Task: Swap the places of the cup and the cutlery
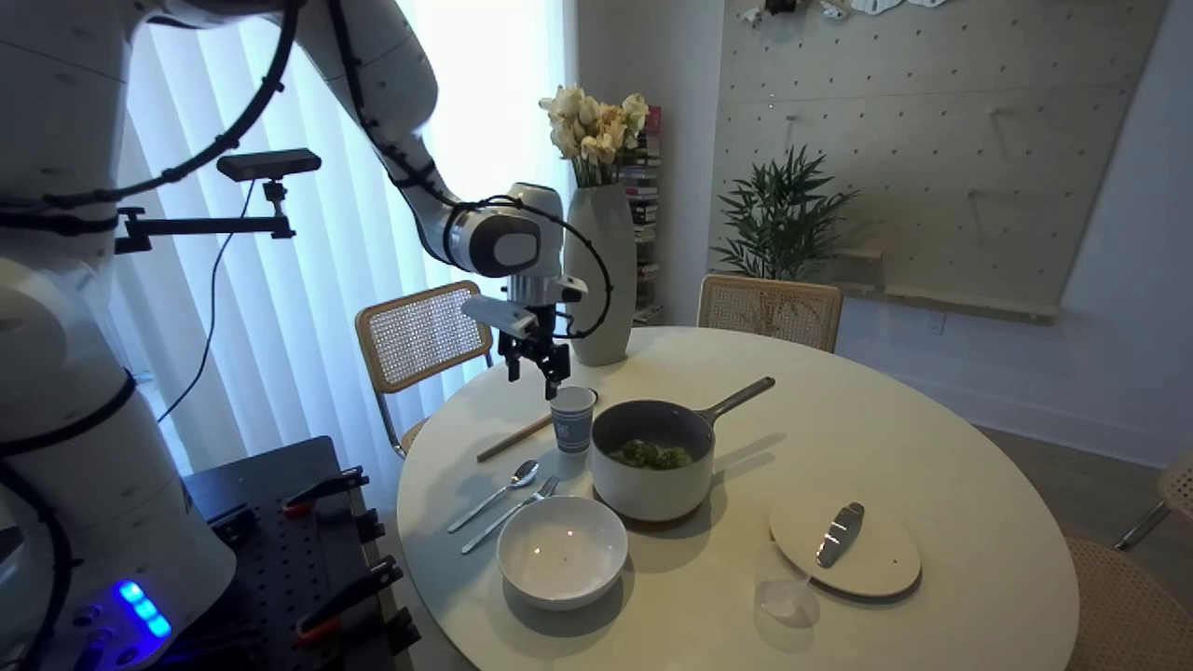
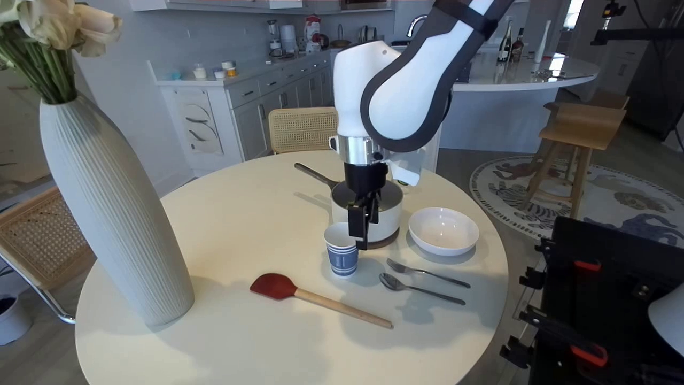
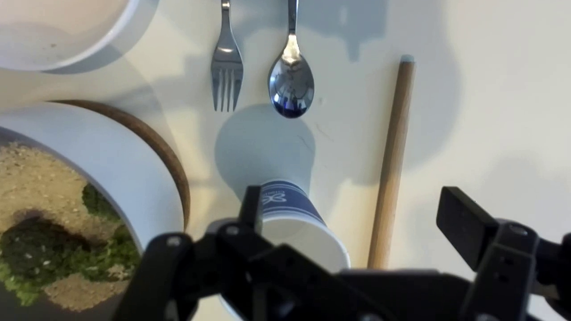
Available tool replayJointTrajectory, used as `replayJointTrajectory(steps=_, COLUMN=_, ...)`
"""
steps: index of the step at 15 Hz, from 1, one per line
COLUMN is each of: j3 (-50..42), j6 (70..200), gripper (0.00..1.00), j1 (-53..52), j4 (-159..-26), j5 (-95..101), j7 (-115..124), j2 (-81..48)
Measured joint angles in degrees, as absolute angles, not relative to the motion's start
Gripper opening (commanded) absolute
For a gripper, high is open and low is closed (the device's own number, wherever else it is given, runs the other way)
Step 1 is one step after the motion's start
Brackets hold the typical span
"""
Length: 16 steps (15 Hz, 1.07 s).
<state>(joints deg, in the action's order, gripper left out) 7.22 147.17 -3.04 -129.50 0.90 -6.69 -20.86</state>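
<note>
1. Cup stands upright in the lower middle of the wrist view; it is white inside, and its outer wall carries a blue band with white print and thin stripes.
2. Gripper is right at this cup, with its two fingers wide apart; whether one finger touches the rim, I cannot tell.
3. Pot, at the lower left of the same view, contains green leafy food and rests on a round brown trivet.
4. Fork and spoon, both silver and shiny, lie side by side at the upper middle, heads toward the cup.
5. Bowl, white and glossy, is seen only partly at the upper left.
6. Vase, tall and pale, holds cream flowers at the upper middle of an exterior view.
</note>
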Motion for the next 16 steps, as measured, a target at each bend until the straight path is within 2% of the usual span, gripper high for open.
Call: replayJointTrajectory(steps=16, j3=7.31, j6=152.32, gripper=1.00, j1=-2.81, j4=-117.77, j5=0.97, j7=-12.04, j2=-34.07)
